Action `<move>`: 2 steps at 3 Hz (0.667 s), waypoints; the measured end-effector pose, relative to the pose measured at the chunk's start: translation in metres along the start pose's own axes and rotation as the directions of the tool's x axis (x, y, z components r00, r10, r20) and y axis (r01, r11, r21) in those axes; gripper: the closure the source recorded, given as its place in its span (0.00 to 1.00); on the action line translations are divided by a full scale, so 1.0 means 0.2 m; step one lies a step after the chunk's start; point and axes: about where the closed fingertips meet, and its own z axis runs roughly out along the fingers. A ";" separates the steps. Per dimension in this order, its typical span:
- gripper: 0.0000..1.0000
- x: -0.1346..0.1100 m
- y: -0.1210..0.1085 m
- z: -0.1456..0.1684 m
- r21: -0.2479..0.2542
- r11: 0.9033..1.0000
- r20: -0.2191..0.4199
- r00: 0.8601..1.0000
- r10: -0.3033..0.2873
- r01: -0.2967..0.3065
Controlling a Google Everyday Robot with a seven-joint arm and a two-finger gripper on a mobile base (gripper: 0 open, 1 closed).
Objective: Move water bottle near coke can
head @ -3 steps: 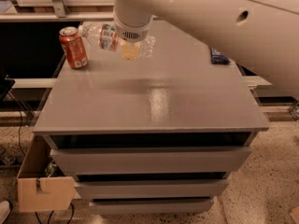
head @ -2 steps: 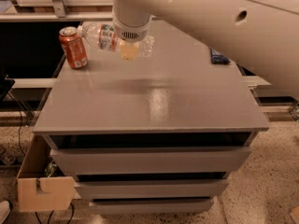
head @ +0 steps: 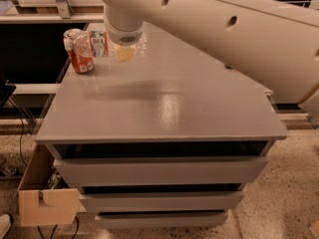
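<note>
Quick count: one water bottle (head: 98, 44), one coke can (head: 79, 58), one counter (head: 164, 108) with three drawers (head: 159, 172), one cardboard box (head: 42, 203), and one pincer (head: 124, 52) over the counter's back left, gripping the bottle.

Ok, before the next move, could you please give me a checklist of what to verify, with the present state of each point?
1. Pincer holds the water bottle: ok, the bottle lies sideways in it.
2. Bottle is near the coke can: ok, they overlap in the view.
3. Bottle touches the can: cannot tell.
4. Bottle rests on the table: not ok, it seems lifted.
5. Can stands upright: ok.
</note>
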 end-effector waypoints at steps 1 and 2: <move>1.00 -0.11 -0.05 0.08 0.004 0.990 0.053 0.989 -0.140 0.140; 1.00 -0.18 -0.07 0.16 -0.012 0.974 0.090 0.970 -0.225 0.227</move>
